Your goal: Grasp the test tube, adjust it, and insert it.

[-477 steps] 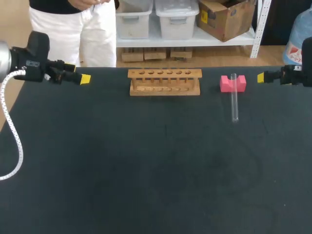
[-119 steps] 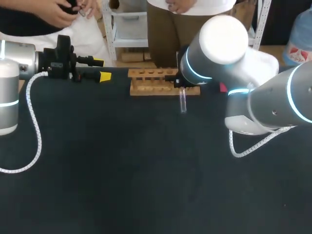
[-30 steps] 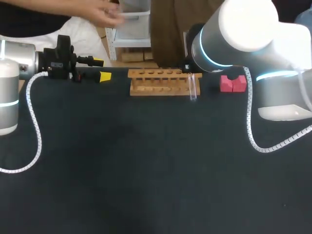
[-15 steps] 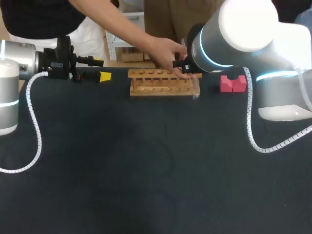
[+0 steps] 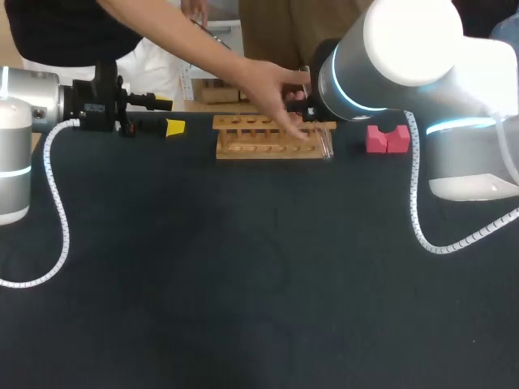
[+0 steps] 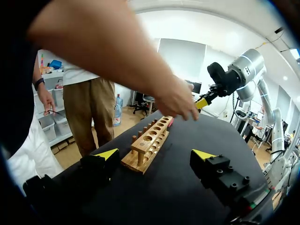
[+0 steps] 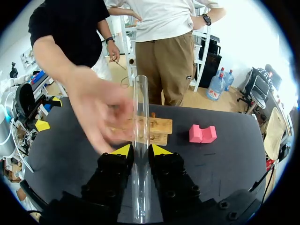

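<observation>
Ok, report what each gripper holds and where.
Right gripper clamps the test tube partway along its length; left gripper holds nothing.

No text, label, number or sign can be read in any view.
</observation>
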### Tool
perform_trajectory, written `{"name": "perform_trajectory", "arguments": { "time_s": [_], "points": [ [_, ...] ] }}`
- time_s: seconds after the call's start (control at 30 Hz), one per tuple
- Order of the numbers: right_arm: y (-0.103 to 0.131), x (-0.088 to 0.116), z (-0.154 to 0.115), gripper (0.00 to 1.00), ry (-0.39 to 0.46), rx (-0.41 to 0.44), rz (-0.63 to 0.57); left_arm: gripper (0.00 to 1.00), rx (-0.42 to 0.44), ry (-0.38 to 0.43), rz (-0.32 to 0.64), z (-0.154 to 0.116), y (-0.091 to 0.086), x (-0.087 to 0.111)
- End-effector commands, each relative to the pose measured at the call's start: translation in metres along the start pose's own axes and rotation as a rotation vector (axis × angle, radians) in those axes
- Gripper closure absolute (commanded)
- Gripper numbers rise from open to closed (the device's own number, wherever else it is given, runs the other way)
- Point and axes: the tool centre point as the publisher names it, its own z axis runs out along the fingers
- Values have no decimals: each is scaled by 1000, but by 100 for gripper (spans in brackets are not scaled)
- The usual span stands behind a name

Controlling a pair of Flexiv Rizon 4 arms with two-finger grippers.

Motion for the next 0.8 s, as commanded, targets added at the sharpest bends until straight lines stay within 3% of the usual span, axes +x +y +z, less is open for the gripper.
{"name": "perform_trajectory", "arguments": {
  "time_s": [0.03,0.8],
  "points": [
    [-1,2,0,100,-7,0,1,0,-3,-4,2,0,-1,1],
    [0,1,3,100,-20,10,19,0,-3,-4,2,0,-1,1]
  ]
}}
